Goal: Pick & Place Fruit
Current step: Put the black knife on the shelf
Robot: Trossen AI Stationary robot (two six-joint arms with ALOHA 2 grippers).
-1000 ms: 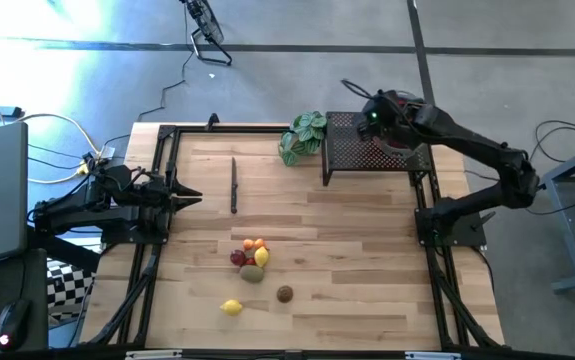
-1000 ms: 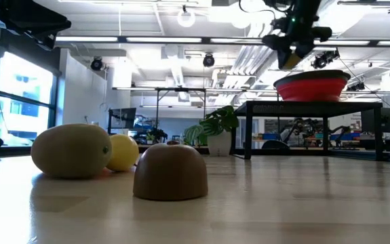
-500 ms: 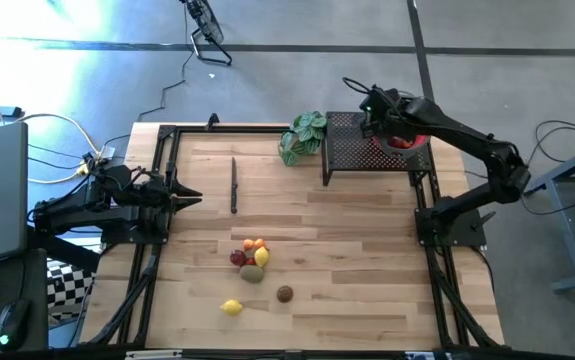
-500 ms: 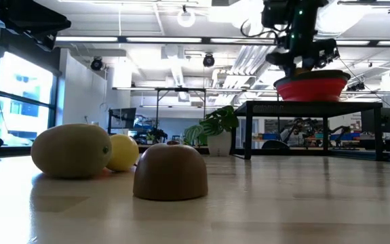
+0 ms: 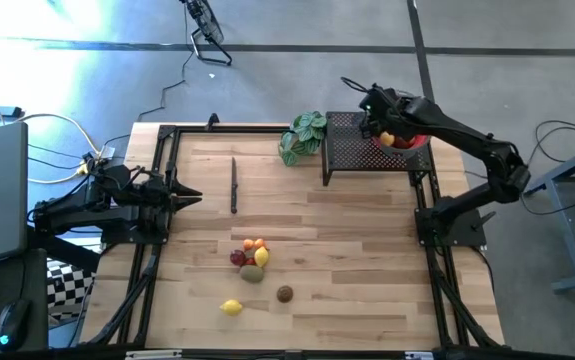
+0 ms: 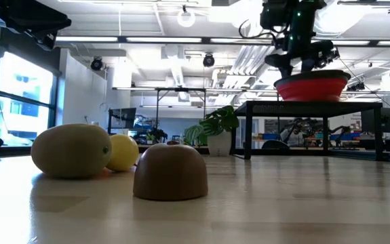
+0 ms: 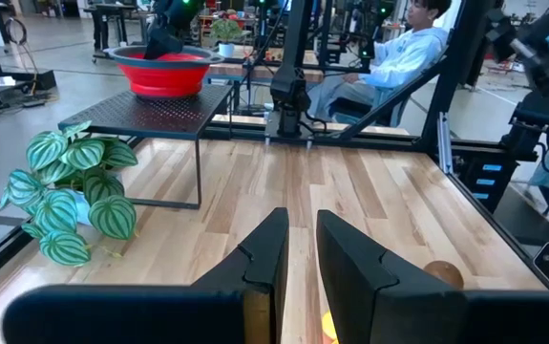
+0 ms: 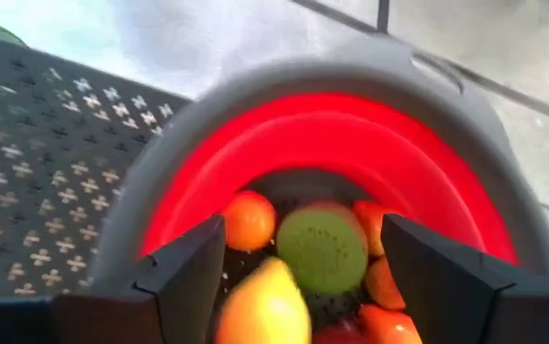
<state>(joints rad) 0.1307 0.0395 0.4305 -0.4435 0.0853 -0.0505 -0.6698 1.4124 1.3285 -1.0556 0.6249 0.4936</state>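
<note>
My right gripper [image 8: 303, 277] hangs open over the red bowl [image 8: 350, 124], which stands on a black perforated rack [image 5: 352, 150] at the table's far right. A yellow-orange fruit [image 8: 264, 308] shows blurred between the spread fingers, touching neither, above several fruits in the bowl, among them a green one [image 8: 322, 247] and an orange one [image 8: 249, 220]. More fruit lie on the table: a cluster [image 5: 252, 255], a yellow one [image 5: 231, 307] and a brown one [image 5: 284, 293]. My left gripper [image 5: 195, 199] waits level at the left edge, shut on nothing.
A green leafy plant [image 5: 302, 137] stands left of the rack. A dark knife [image 5: 234, 185] lies on the table's far left part. Black frame rails run along both sides. A person sits beyond the table in the left wrist view.
My right gripper has moved down over the red bowl, tipping further downward. It has then opened, and a yellow-orange fruit now shows loose below it over the bowl.
</note>
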